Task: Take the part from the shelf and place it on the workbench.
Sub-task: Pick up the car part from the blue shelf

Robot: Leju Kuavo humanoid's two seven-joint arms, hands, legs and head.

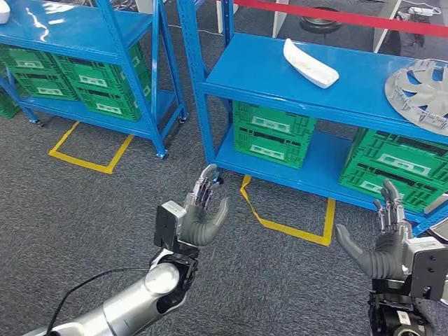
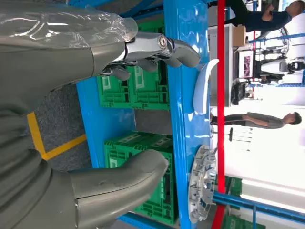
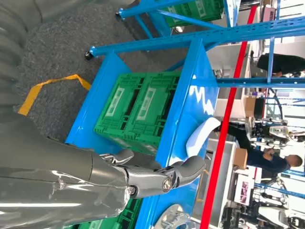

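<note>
Blue shelf (image 1: 264, 70) carrying a white curved part (image 1: 311, 64) on its upper level. The left hand (image 1: 203, 213) and right hand (image 1: 386, 241) are raised before it, fingers spread wide, nothing held.

The shelf (image 1: 296, 73) is painted blue metal, glossy enough to catch reflections. On it lies a smooth white plastic part (image 1: 309, 64) beside a matt grey, ribbed wheel cover (image 1: 420, 87). Green crates (image 1: 272, 132) are latticed plastic. The floor (image 1: 79, 210) is rough grey carpet. Each hand, left hand (image 1: 203, 213) and right hand (image 1: 386, 241), has matt grey covering and shiny metal fingers.
</note>
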